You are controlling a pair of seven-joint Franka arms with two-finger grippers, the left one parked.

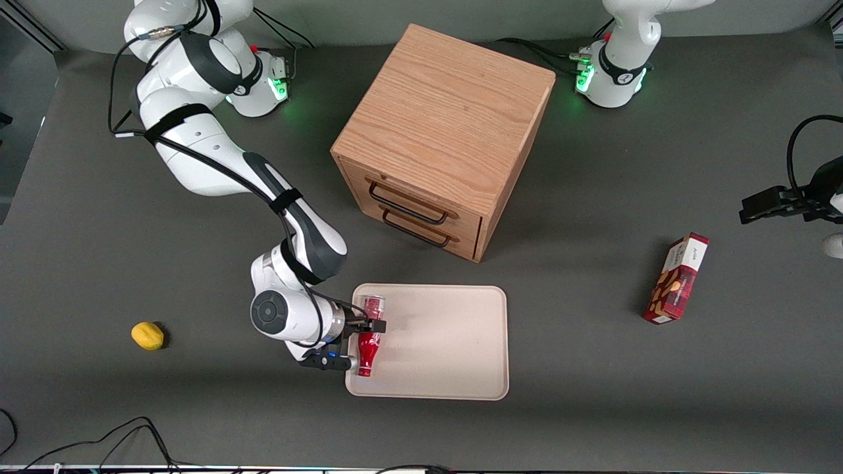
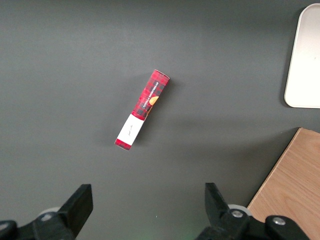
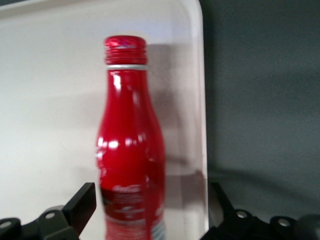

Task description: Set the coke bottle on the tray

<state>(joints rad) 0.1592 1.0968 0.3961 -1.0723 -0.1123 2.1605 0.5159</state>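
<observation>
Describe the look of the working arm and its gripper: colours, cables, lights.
The working arm has glossy white shells with dark grey-black joint sections, and a black cable strapped along it. A green light glows at its base. The gripper, over the tray's edge, has black fingers; a blue light shows on it.

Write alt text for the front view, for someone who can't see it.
The right arm's gripper is open above the coke bottle lying on the tray, near the rim toward the working arm's end. A wooden drawer cabinet stands farther from the camera, with a lemon and a red snack box toward the table's two ends.
</observation>
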